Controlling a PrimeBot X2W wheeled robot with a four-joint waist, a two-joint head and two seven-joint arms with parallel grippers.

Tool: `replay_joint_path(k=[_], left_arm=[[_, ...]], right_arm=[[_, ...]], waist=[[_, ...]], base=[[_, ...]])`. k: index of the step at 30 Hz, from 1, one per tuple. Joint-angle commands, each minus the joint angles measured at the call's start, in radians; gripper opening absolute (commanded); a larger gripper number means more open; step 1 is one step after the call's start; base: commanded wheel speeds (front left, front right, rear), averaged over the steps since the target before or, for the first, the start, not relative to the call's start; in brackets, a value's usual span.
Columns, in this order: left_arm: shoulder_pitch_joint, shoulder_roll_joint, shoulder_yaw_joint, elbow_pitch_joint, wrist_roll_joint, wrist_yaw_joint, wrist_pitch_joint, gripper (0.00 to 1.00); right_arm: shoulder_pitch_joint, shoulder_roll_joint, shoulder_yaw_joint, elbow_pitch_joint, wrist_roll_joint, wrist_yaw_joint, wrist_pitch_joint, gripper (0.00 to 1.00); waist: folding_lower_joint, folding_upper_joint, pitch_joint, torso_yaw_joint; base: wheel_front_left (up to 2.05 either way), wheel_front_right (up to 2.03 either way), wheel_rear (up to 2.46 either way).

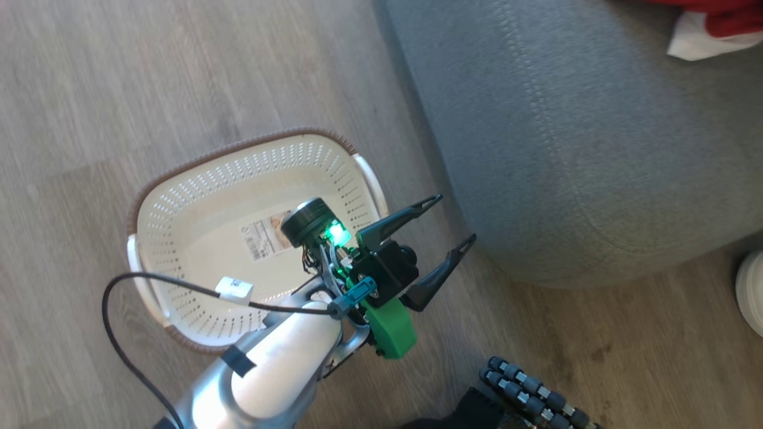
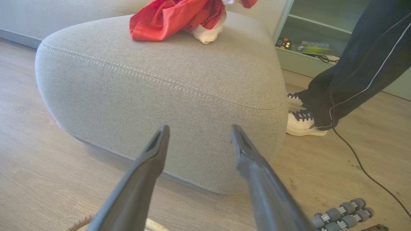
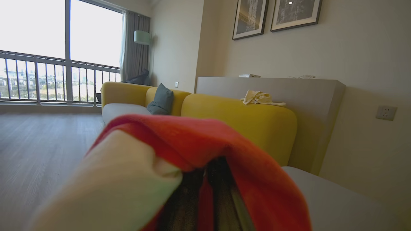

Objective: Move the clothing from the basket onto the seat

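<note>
left hand [image 1: 454, 219]: spread, hovering between basket [image 1: 197, 196] and seat [image 1: 566, 119]
right hand [image 3: 210, 175]: pinching red-and-white clothing [image 3: 199, 138]
basket: on floor [image 1: 89, 89], left of seat

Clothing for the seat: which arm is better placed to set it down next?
Right: the right tool is shut on the red-and-white clothing; the left tool is open with nothing in it, beside the basket.
</note>
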Motion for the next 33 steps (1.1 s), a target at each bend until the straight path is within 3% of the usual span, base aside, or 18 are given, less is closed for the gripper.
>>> replay_joint_path(k=[1, 6, 11, 20, 31, 32, 33], left_arm=[[-0.021, 0.003, 0.015, -0.042, 0.002, -0.001, -0.01, 1.0], [-0.027, 0.012, 0.009, -0.053, 0.002, -0.001, -0.01, 1.0], [-0.039, 0.012, 0.011, -0.064, 0.002, -0.001, -0.01, 1.0], [-0.035, 0.01, 0.032, -0.069, 0.0, -0.001, -0.01, 1.0], [-0.036, -0.004, 0.042, -0.076, 0.0, -0.001, -0.01, 1.0], [-0.035, -0.005, 0.042, -0.076, -0.001, -0.001, -0.01, 1.0], [-0.035, -0.005, 0.042, -0.076, -0.002, -0.001, -0.01, 1.0]], right_arm=[[-0.047, -0.047, 0.016, 0.003, -0.005, 0.007, -0.007, 0.0], [-0.15, -0.113, -0.019, 0.178, 0.015, 0.007, 0.004, 0.0], [-0.196, -0.168, -0.045, 0.367, -0.043, 0.007, 0.037, 0.0], [-0.254, -0.144, -0.012, 0.573, -0.14, 0.007, 0.066, 0.0], [-0.302, -0.154, -0.003, 0.69, -0.169, 0.007, 0.111, 0.0], [-0.305, -0.155, -0.002, 0.694, -0.171, 0.007, 0.11, 0.29], [-0.306, -0.156, -0.001, 0.697, -0.174, 0.007, 0.109, 0.7]], waist=[[-0.0002, 0.0, 0.02, 0.019], [-0.0002, 0.0, 0.049, 0.05], [-0.0002, 0.0, 0.078, 0.077], [-0.0002, 0.0, 0.103, 0.093], [-0.0002, 0.0, 0.116, 0.11], [-0.0002, 0.0, 0.114, 0.11], [-0.0002, 0.0, 0.111, 0.11]], base=[[0.0, 0.0, 0.0], [0.0, 0.0, 0.0], [0.0, 0.0, 0.0], [0.0, 0.0, 0.0], [0.0, 0.0, 0.0], [0.0, 0.0, 0.0], [0.0, 0.0, 0.0]])
